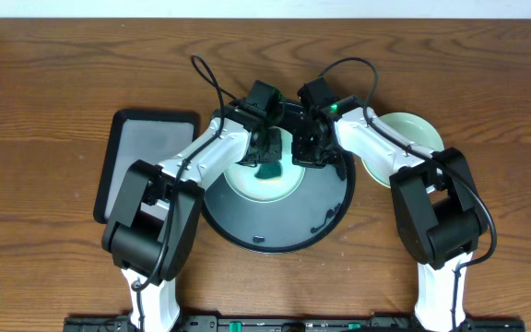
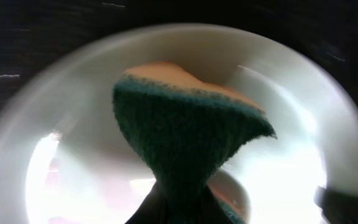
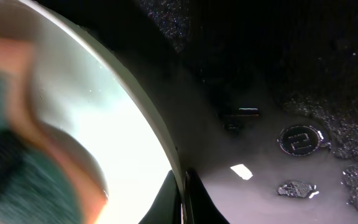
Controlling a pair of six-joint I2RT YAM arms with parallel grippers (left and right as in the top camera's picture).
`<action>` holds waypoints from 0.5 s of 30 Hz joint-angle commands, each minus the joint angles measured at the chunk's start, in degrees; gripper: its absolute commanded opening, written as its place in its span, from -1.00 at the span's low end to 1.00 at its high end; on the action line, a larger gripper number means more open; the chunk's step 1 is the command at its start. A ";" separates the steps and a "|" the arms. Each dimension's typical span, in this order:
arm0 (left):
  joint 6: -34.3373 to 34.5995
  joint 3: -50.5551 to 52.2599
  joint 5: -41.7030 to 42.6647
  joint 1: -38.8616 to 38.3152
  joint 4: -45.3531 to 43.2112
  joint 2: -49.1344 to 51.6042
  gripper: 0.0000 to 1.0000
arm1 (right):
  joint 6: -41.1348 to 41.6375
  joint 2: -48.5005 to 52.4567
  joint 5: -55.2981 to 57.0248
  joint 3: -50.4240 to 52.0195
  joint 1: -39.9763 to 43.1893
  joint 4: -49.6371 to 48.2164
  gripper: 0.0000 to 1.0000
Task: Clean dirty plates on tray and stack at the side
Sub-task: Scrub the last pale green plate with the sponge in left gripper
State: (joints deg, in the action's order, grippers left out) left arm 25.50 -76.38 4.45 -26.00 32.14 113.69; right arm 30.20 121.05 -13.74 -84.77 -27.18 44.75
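While left jaws pinch the sponge (image 2: 185, 143) on the plate (image 1: 242, 183), right jaws clamped on its rim, tray (image 1: 321, 219) beneath.

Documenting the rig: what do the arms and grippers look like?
The left arm and right arm have white links and black joints. The left gripper and right gripper are black, each with a looping black cable. Right wrist shows a green light.

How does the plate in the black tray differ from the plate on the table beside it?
The middle plate lies in the black tray under a sponge; the side plate rests on the wood table, bare where visible. The middle plate looks mint, the side plate yellower. Both are round and pale.
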 commanded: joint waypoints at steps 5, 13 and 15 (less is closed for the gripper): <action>6.08 0.39 -12.22 0.42 7.50 0.22 -0.85 | 0.81 1.16 0.42 1.44 -1.01 0.46 -0.98; -5.20 0.37 10.71 0.42 11.78 0.20 -0.85 | 0.83 1.16 0.37 1.44 -1.01 0.42 -0.98; -5.99 0.39 13.42 0.42 10.01 0.20 -0.85 | 0.83 1.16 0.37 1.44 -1.01 0.42 -0.98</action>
State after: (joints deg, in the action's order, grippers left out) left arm 24.71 -76.79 6.13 -24.93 42.46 113.54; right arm 30.20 121.05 -13.93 -84.77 -27.18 44.75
